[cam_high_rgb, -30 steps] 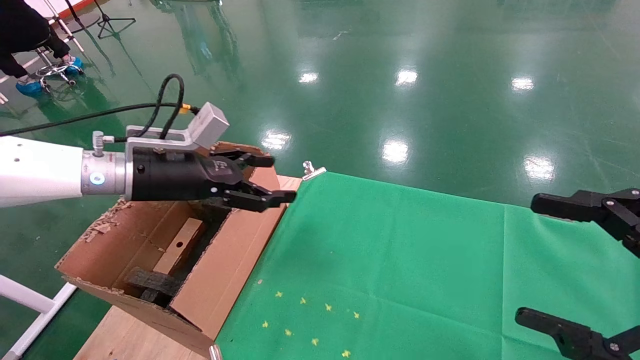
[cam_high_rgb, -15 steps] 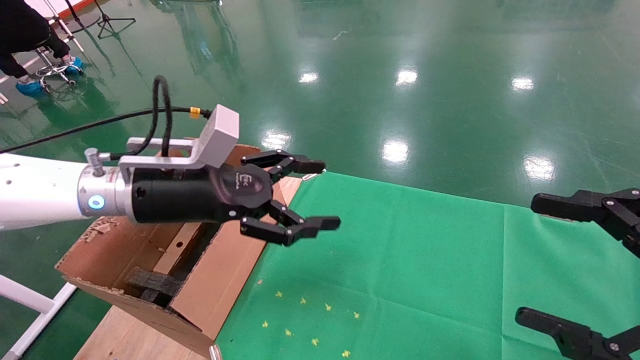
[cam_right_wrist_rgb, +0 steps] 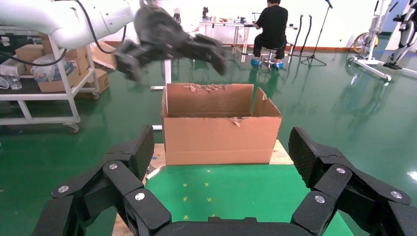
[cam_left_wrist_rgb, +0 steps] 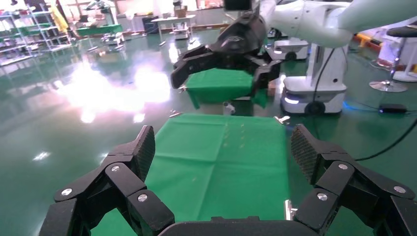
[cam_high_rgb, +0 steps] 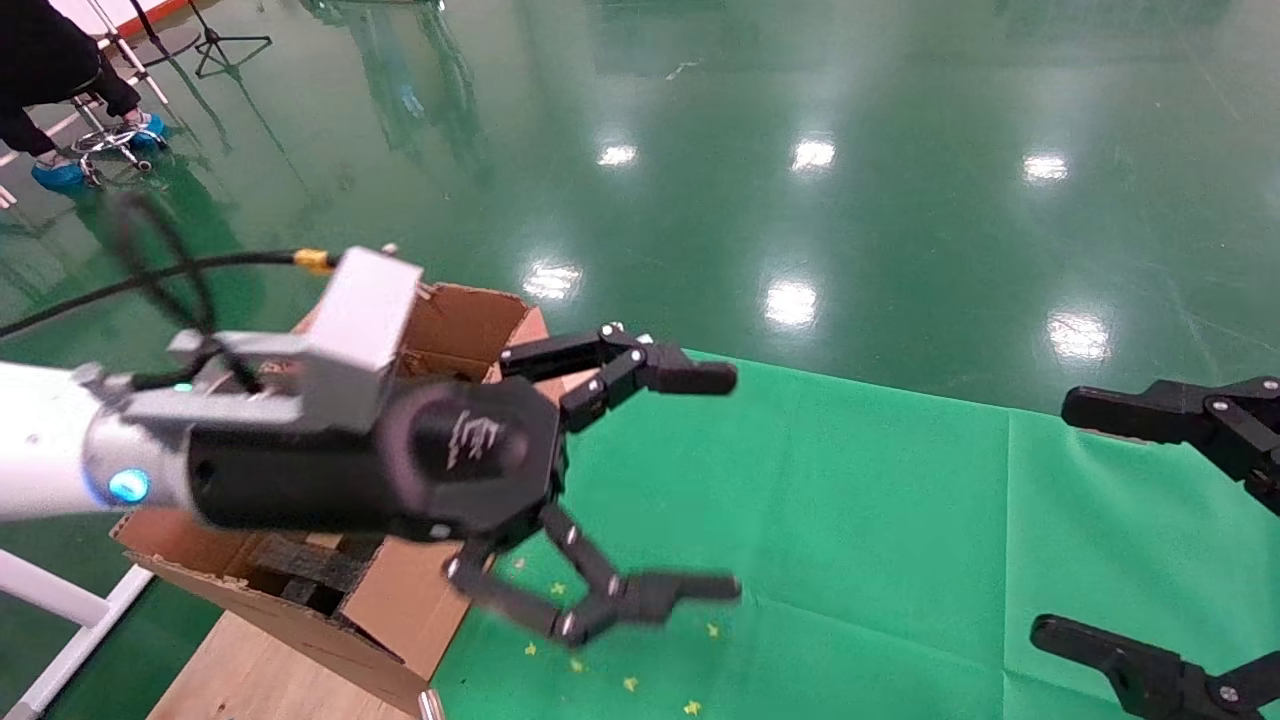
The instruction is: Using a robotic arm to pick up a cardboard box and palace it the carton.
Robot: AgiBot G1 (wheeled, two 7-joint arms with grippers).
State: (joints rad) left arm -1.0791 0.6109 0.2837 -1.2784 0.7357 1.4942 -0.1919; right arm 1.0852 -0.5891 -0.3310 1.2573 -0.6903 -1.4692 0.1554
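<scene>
Although the carton [cam_high_rgb: 400, 600] sits at the table's left edge with flaps up and dark foam [cam_high_rgb: 300, 565] inside, the cardboard box cannot be seen now; it is probably within the carton, hidden behind the arm, so its long axis and heading cannot be told. The robotic arm [cam_high_rgb: 40, 450] reaches over the green cloth [cam_high_rgb: 850, 500], its left gripper [cam_high_rgb: 725, 480] spread wide and empty. Judged stage: placement done, release complete. Next: stay clear of the flaps. The right gripper [cam_high_rgb: 1160, 530] is parked, fingers apart.

Bright glare on floor [cam_high_rgb: 800, 300], motion-blurred arm [cam_high_rgb: 60, 470]
</scene>
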